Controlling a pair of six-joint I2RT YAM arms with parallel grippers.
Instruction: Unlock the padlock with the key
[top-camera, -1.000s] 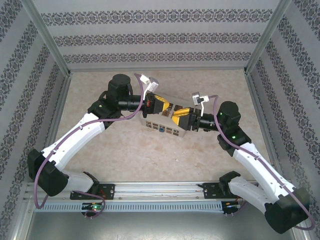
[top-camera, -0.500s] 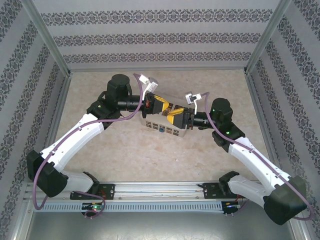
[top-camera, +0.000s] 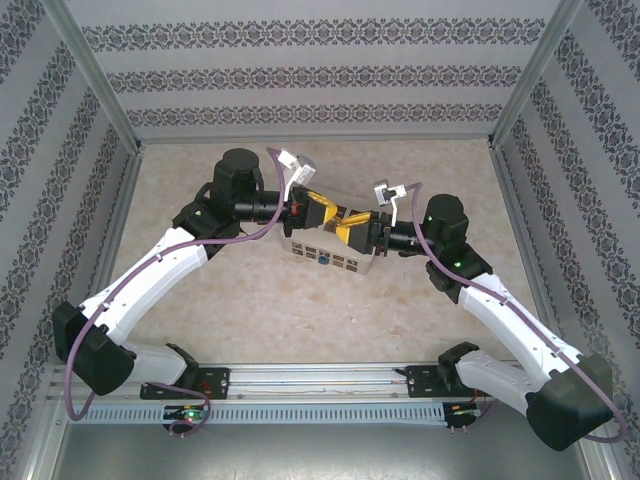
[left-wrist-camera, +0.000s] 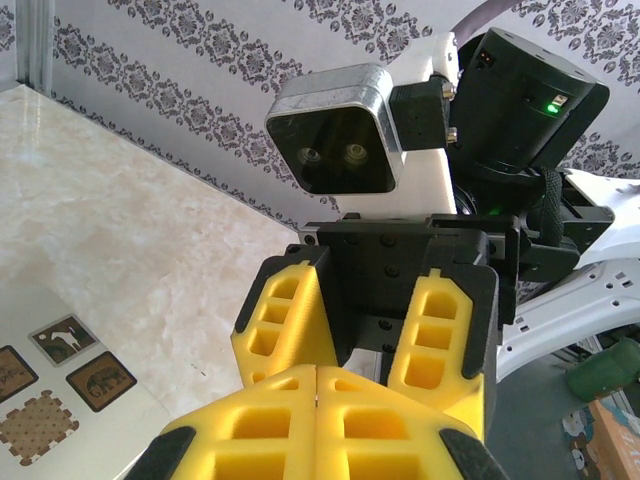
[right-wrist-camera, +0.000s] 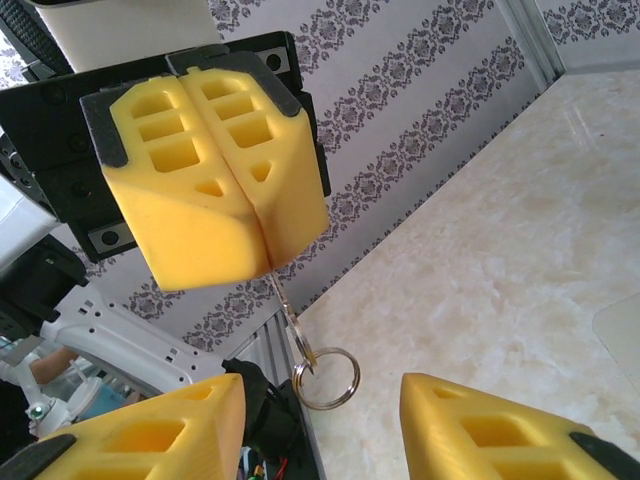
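Both hands crowd the middle of the counter (top-camera: 250, 310), right above the beige box (top-camera: 322, 256); the left hand (top-camera: 342, 218), pressed shut, reaches in from 10 o'clock and the right hand (top-camera: 350, 233), fingers parted, from 3 o'clock, nose to nose, so nothing else could pass there; the key (right-wrist-camera: 281, 296) and its ring (right-wrist-camera: 327, 378) hang from the left hand's tip, just before the gap in the right hand; bare counter lies open at 6, 8 and 12 o'clock; patterned walls (top-camera: 320, 75) close off 9, 12 and 3 o'clock; the left arm (top-camera: 160, 270) slants across 7 o'clock, the right arm (top-camera: 510, 320) across 5 o'clock.
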